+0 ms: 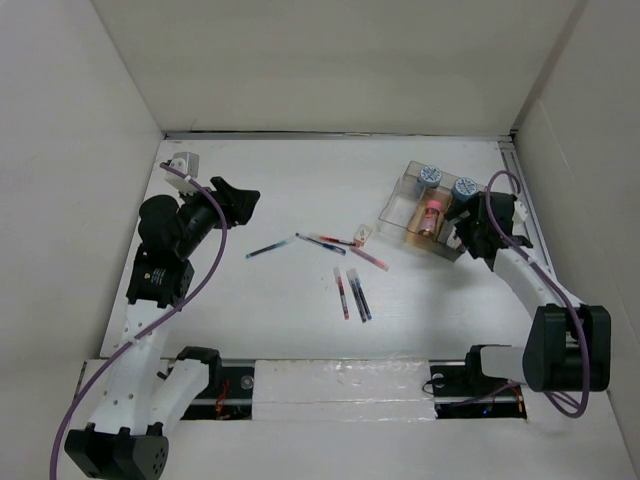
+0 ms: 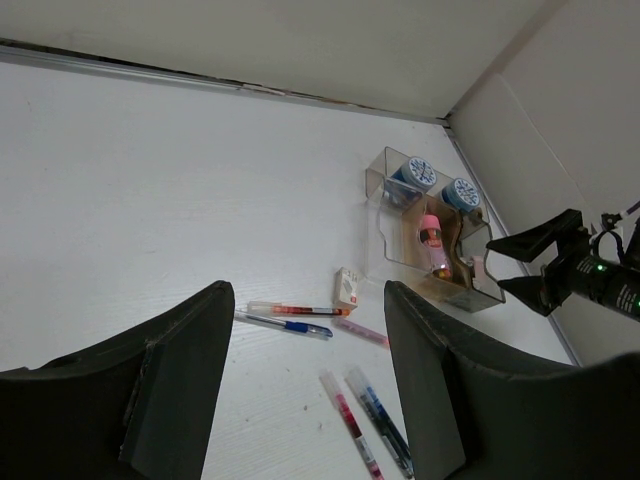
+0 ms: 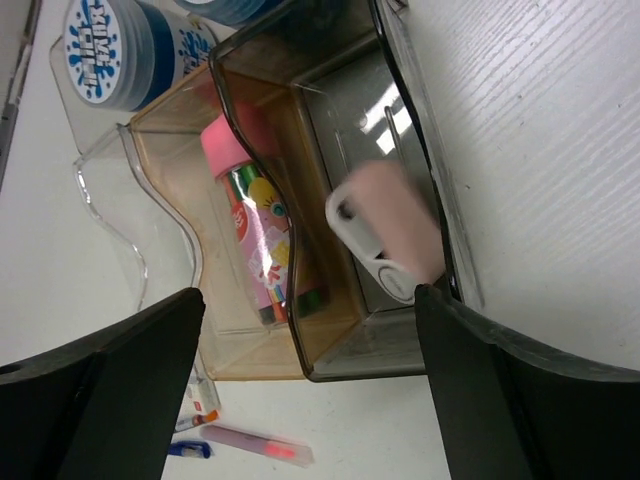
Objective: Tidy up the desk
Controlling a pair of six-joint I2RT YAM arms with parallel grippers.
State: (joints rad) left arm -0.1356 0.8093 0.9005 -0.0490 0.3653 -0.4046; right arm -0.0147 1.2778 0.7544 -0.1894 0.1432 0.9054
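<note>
The white desk (image 1: 300, 180) holds several loose pens (image 1: 342, 293) scattered at its middle, with a small white eraser box (image 1: 363, 235) beside them. My left gripper (image 1: 240, 200) is open and empty, held above the desk's left side; the left wrist view shows the pens (image 2: 290, 322) and the eraser box (image 2: 347, 287) beyond its fingers (image 2: 180, 370). My right gripper (image 1: 465, 228) is open over the near end of the clear tray (image 1: 400, 190). In the right wrist view, a blurred pink-and-white object (image 3: 385, 235) lies in the tray (image 3: 330, 365) between my open jaws.
The tray holds two blue-lidded jars (image 1: 430, 176) and a pink bottle (image 1: 432, 215), which also shows in the right wrist view (image 3: 250, 240). White panels wall the desk. A metal rail (image 1: 522, 200) runs along the right edge. A pink pen (image 3: 255, 445) lies near the tray.
</note>
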